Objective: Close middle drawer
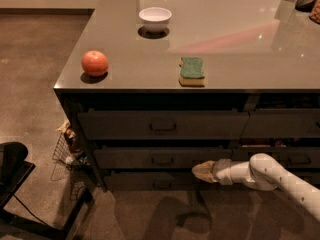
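The middle drawer (pixel 130 157) is the wide, shallow dark-grey front under the taller top drawer (pixel 120 125), with a small bar handle (pixel 162 160) at its centre. Its front stands almost level with the fronts above and below, and none of its sides or floor shows. My gripper (pixel 201 171), tan-tipped on a white arm (pixel 265 174), comes in from the right. It sits at the drawer's lower right edge, right of the handle, against or just in front of the front.
On the counter top (pixel 240 49) are an orange fruit (pixel 94 63), a white bowl (pixel 155 15) and a green sponge (pixel 192 70). Narrower drawer fronts (pixel 282 123) are on the right. A wire basket (pixel 67 150) and a black chair base (pixel 20 194) are on the floor at the left.
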You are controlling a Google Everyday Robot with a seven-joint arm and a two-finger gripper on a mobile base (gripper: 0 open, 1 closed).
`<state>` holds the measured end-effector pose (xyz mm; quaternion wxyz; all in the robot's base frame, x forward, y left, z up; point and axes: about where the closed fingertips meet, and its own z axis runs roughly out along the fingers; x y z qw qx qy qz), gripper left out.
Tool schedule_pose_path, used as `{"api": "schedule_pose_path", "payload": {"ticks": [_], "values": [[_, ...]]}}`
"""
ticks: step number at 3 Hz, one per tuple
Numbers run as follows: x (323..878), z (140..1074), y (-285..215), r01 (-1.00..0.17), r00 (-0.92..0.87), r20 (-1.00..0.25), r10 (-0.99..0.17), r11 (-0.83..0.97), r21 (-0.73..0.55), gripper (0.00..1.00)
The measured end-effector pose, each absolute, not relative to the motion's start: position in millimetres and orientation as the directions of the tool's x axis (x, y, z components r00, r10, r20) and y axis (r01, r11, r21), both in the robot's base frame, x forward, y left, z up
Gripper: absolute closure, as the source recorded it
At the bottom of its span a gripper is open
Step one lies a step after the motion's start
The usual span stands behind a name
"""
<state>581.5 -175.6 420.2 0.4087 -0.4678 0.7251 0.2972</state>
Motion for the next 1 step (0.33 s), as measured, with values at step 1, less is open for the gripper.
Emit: {"api": "schedule_pose_path", "payload": {"ticks": [1], "values": [[581.5,420.2,-175.6,-0.921,-0.228,-0.871,-0.435,0.386,0.049,1.0]]}}
